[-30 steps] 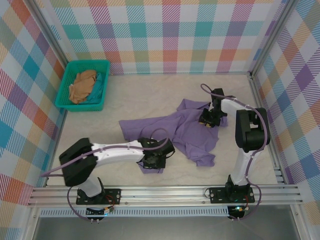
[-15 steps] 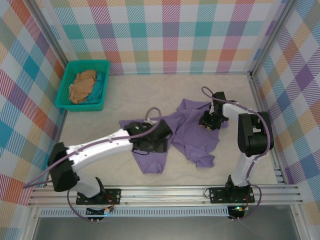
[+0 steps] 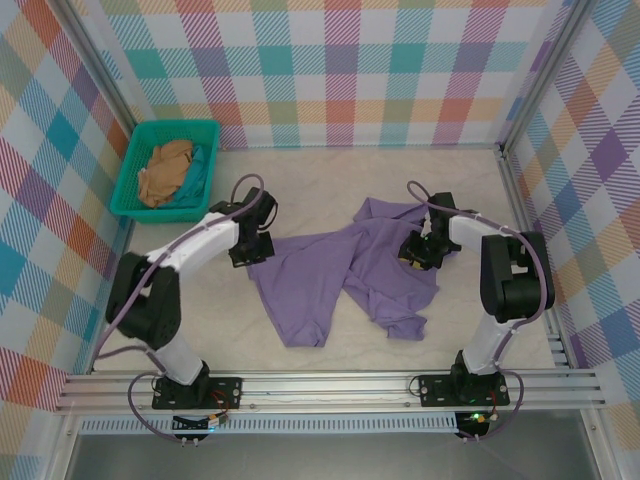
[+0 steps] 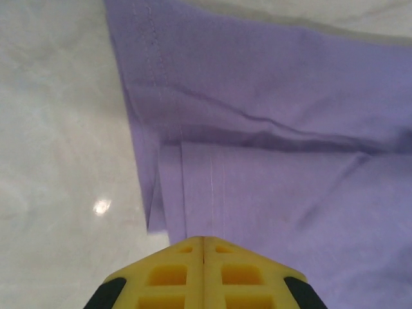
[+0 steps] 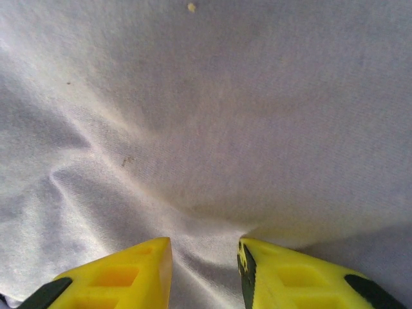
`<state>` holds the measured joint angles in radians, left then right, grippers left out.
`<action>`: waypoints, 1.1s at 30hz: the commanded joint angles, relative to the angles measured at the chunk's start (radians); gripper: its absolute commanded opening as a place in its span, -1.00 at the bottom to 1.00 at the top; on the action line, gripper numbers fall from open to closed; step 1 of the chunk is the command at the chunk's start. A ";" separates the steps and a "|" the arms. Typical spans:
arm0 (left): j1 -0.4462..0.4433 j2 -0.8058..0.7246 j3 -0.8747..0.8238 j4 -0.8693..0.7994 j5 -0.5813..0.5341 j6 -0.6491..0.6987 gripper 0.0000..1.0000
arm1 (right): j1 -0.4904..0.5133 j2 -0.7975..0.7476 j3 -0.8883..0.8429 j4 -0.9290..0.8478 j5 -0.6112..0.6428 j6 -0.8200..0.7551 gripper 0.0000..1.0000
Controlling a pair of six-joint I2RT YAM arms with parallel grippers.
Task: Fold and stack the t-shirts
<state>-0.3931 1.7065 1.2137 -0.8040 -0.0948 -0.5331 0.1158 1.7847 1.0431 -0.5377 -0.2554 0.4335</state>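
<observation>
The left gripper (image 4: 203, 243) has its two yellow fingers pressed tight together with no gap between them, and their tips sit right at a doubled-over edge of the purple shirt (image 3: 340, 275). Whether any of that cloth is caught between them cannot be told. From above, this gripper lies at the shirt's far left corner, low over the table (image 3: 300, 190). The right gripper (image 5: 205, 244) has its fingers part-way apart, pushed down into the cloth. A raised ridge of fabric is gathered in the gap and creases run out from it, but the fingers are not pinching the shirt. From above, it sits on the right half of the garment, near the upper right edge. The shirt lies in the middle of the table between the two arms, partly spread and not folded flat. A broad panel on the left reaches toward the near edge, and a more rumpled part on the right overlaps it along a slanting fold. The left wrist view shows a stitched hem and a soft crease across the fabric. A tan shirt (image 3: 165, 172) lies crumpled in the teal basket (image 3: 160, 213) at the far left corner, well apart from the purple one.
</observation>
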 commanded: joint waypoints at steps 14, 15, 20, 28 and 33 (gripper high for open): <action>0.111 0.402 0.168 0.108 0.033 0.092 -1.00 | -0.127 0.088 0.061 -0.224 0.140 -0.125 -0.27; 0.119 0.411 0.180 0.112 0.051 0.095 -1.00 | -0.148 0.102 0.067 -0.230 0.150 -0.137 -0.27; 0.133 0.467 0.289 0.061 0.038 0.113 -1.00 | -0.213 0.147 0.097 -0.246 0.172 -0.169 -0.28; 0.179 0.597 0.519 -0.031 0.053 0.160 -1.00 | -0.226 0.193 0.197 -0.294 0.159 -0.175 -0.27; 0.204 0.699 0.699 -0.107 0.070 0.196 -1.00 | -0.237 0.252 0.332 -0.376 0.244 -0.206 -0.23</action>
<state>-0.2199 2.2990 1.8771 -0.8288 -0.0257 -0.3759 -0.0959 1.9717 1.3323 -0.8787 -0.1406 0.2672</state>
